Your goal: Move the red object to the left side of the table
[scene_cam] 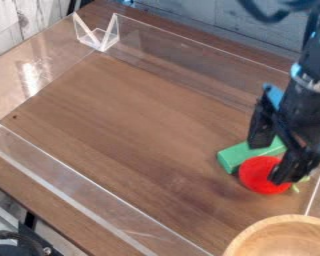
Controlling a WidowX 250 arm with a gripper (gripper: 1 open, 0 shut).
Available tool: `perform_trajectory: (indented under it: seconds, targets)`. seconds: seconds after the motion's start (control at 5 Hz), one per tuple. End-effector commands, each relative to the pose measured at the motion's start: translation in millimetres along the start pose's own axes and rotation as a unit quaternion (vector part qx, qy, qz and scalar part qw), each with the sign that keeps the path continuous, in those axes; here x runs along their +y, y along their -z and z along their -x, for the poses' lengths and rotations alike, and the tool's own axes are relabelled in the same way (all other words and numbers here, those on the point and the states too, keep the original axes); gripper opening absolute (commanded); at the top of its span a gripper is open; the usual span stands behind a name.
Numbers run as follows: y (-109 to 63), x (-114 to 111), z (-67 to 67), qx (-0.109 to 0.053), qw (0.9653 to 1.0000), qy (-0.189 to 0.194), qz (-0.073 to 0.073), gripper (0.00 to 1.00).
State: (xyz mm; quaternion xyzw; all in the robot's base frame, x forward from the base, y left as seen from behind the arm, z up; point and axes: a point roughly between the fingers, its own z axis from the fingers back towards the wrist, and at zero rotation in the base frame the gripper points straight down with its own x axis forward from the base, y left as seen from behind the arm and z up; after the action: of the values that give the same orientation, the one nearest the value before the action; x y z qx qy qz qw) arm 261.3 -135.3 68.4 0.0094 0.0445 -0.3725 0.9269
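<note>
Black 2-fingered gripper [284,143] is hanging with jaws spread wide, grasping nothing, over the fuzzy red object [264,175] beside a green rectangular block [235,156] on the dark wood-grain table [123,120].

The table [123,110] carries the red object [263,175] — touching a green block [234,156]

toy fruit [266,176] is set on table [136,120] near right edge | block [239,156] touching it behind-left | bowl [278,241] in front, apart | gripper [282,150] positioned over fruit and block
</note>
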Motion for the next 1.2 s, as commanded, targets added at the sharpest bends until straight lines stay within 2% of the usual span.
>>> perform_trajectory:
  seconds: [0.0, 0.2, 0.4, 0.6, 1.0]
  targets:
    - [-24.8, -3.9, 5.9, -0.046, 0.9985, 0.014, -0.026, 1.00]
    - [-38.6, 1.9, 6.6, -0.061, 0.9967, -0.009, -0.052, 1.00]
    - [-46.6, 7.2, 10.1, -0.080, 0.9941, -0.031, -0.067, 1.00]
    - [-40.6, 7.2, 11.7, -0.086, 0.9939, -0.026, -0.063, 1.00]
    - [-27.0, 7.6, 5.4, -0.100, 0.9928, -0.019, -0.062, 1.00]
